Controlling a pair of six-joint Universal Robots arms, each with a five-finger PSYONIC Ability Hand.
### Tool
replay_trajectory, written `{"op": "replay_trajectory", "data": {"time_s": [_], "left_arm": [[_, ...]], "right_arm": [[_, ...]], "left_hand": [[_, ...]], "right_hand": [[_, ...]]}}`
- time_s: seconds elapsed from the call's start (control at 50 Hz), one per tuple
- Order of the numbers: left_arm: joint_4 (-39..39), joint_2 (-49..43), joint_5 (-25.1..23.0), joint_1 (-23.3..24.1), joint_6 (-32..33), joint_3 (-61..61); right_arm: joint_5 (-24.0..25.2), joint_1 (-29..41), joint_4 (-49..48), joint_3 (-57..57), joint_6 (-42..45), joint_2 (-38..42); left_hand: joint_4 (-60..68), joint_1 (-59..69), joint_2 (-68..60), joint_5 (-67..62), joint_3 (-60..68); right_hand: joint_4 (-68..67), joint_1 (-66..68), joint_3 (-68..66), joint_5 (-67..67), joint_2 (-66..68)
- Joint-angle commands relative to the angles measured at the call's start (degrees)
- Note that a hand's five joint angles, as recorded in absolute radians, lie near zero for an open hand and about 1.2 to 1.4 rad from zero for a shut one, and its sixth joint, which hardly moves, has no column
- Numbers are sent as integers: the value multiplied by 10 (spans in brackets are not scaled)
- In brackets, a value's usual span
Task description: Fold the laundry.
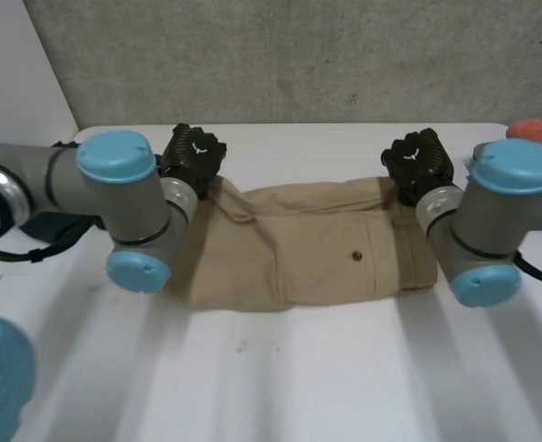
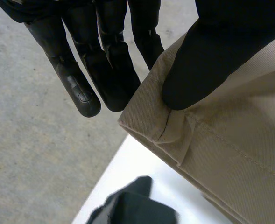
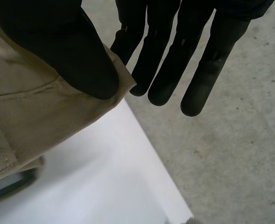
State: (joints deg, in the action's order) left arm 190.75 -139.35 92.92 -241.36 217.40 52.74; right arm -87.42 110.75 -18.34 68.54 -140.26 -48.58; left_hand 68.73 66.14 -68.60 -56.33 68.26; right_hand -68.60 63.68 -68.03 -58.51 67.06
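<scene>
A pair of khaki trousers (image 1: 298,244) lies folded into a long, flat bundle across the middle of the white table (image 1: 298,368), stretched between the two arms. A small dark button (image 1: 356,256) sits on a pocket panel on the half nearer the right arm.

The left hand (image 1: 192,157) is at the far corner of the trousers on its own side. Seen from its wrist, the thumb (image 2: 198,60) presses down on top of the hemmed corner of the trousers (image 2: 230,149). The fingers (image 2: 76,84) run out straight beyond the corner, and the one nearest the cloth slips behind the fabric edge, so the corner is nipped between thumb and finger. That corner stands well above the table (image 2: 142,163), and a crumpled dark cloth (image 2: 132,207) lies on the table below it, apart from the trousers.

The right hand (image 1: 420,161) has the opposite far corner in the same way. Its thumb (image 3: 67,42) bears down on the tip of the trousers (image 3: 25,107), and its straight fingers (image 3: 198,88) reach past the edge, with the nearest tucked behind the cloth. This corner too is pinched and hangs well above the table (image 3: 104,177).

Beyond the table edge in both wrist views is a grey concrete floor (image 3: 230,163). An orange-red thing (image 1: 537,133) shows at the table's far corner past the right arm; what it is I cannot tell
</scene>
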Motion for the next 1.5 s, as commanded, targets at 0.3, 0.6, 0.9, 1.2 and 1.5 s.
{"op": "replay_trajectory", "data": {"time_s": [0.3, 0.6, 0.9, 1.2, 1.5], "left_arm": [[96, 105, 0, 23, -25, 154], [103, 224, -6, 26, -112, 322], [105, 218, -5, 34, -126, 317], [98, 251, -5, 38, -130, 333], [100, 304, -6, 16, -155, 380]], "right_arm": [[62, -10, 151, 47, -73, -127], [148, -116, 244, 172, -104, -152], [152, -106, 103, 184, -107, -67], [129, -187, 114, 203, -93, -137], [157, -77, 104, 147, 29, -186]], "left_hand": [[-587, -561, 586, 563, -583], [-587, -561, 586, 563, -583], [-587, -561, 586, 563, -583], [-587, -561, 586, 563, -583], [-587, -561, 586, 563, -583]], "right_hand": [[567, -518, 562, 567, -552], [390, -341, 384, 389, -375], [242, -193, 237, 242, -227], [-114, 163, -120, -115, 129], [-114, 163, -120, -115, 129]]}}
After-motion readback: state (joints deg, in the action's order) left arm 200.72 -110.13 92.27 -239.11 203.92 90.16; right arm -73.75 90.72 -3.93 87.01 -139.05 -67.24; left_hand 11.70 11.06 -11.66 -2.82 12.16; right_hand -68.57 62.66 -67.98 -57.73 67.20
